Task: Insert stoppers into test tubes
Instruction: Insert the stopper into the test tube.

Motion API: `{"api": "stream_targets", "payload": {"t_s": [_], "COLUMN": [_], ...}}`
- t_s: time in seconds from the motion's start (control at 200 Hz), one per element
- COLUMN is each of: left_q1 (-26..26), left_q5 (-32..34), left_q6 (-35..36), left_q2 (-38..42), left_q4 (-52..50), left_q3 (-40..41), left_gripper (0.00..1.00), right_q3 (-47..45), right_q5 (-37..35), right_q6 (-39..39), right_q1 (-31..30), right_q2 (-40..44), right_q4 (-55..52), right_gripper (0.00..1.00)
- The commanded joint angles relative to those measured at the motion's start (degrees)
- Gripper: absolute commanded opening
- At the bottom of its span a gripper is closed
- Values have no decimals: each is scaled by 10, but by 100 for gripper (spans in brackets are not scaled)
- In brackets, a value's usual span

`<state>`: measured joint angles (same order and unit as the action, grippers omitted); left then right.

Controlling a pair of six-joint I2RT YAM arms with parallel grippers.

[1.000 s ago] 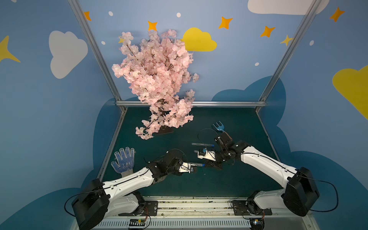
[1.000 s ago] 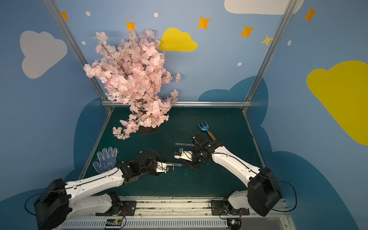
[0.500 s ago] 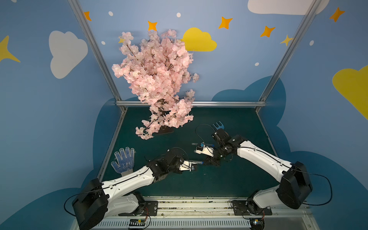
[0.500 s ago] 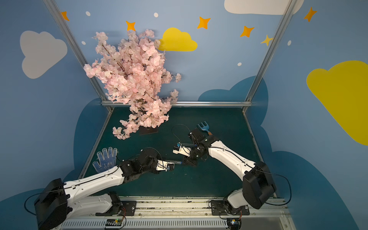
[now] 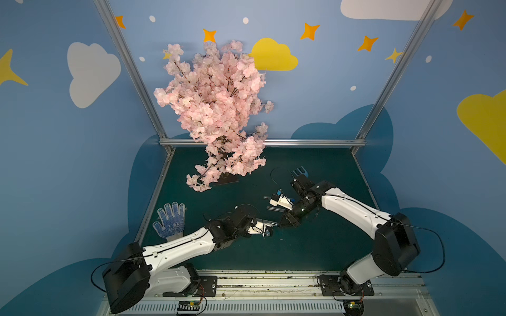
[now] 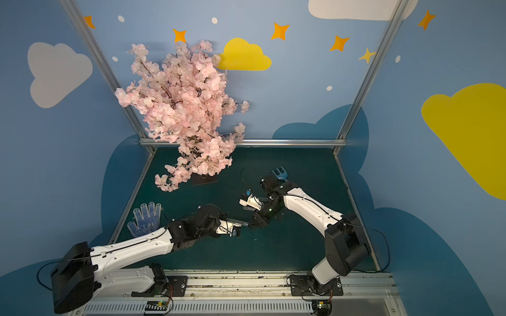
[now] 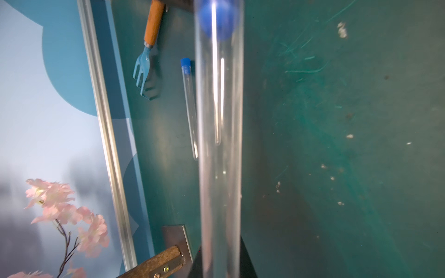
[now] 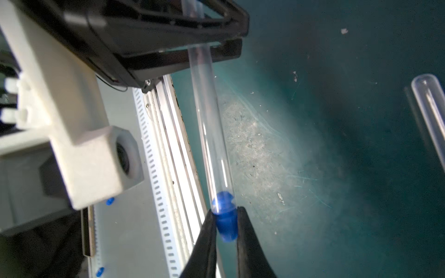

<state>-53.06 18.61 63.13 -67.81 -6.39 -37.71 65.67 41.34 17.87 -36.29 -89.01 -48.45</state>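
Note:
My left gripper point(image 5: 267, 223) point(image 7: 220, 261) is shut on a clear test tube point(image 7: 220, 144) point(image 8: 209, 125), held level above the mat with its mouth toward my right gripper point(image 5: 280, 223) point(image 8: 225, 223). That gripper is shut on a blue stopper point(image 8: 226, 223) point(image 7: 216, 21), whose front end sits inside the tube's mouth. A second test tube point(image 7: 190, 108) lies on the mat with a blue stopper point(image 7: 185, 65) in its end. Another clear tube point(image 8: 428, 115) also lies on the mat, only its rounded end in view.
A blue toy rake point(image 5: 299, 172) point(image 7: 144, 69) with an orange handle lies behind the right arm. A pink blossom tree point(image 5: 219, 109) stands at the back left, and a blue-dotted glove point(image 5: 171, 219) lies by the left wall. The green mat point(image 5: 315, 246) has metal rails round it.
The right arm's elbow and wrist have swung left and back, while its fingertips stay at the tube's mouth. The left arm has hardly moved.

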Motion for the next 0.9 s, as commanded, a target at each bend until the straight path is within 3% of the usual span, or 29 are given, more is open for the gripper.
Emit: {"api": "stream_targets", "payload": {"t_s": [0.0, 0.14, 0.245, 0.38, 0.511, 0.611, 0.721, 0.896], "left_q1": [-39, -40, -40, -37, -31, -32, -40, -44], "left_q5": [-105, -137, -193, -272, -333, -324, -276, -259], "left_q6": [13, 36, 36, -8, -40, -57, -72, -62], "left_q2": [14, 35, 57, 59, 33, 5, -8, -17], "left_q4": [100, 135, 112, 41, -50, -66, -28, -25], "left_q3": [-4, 31, 38, 9, -36, -58, -56, -57], "left_gripper": [2, 2, 2, 2, 2, 2, 2, 2], "right_q3": [39, 21, 29, 59, 60, 68, 69, 69], "right_q5": [111, 192, 205, 136, 28, 7, 44, 73], "right_q6": [-109, -175, -148, -48, 13, 10, -30, -67], "right_q1": [-1, 8, 3, -30, -70, -80, -79, -79], "right_q2": [-8, -1, 2, 4, 29, 37, 40, 34], "right_q4": [194, 269, 248, 165, 152, 151, 177, 214], "right_gripper": [0, 0, 0, 0, 0, 0, 0, 0]}}
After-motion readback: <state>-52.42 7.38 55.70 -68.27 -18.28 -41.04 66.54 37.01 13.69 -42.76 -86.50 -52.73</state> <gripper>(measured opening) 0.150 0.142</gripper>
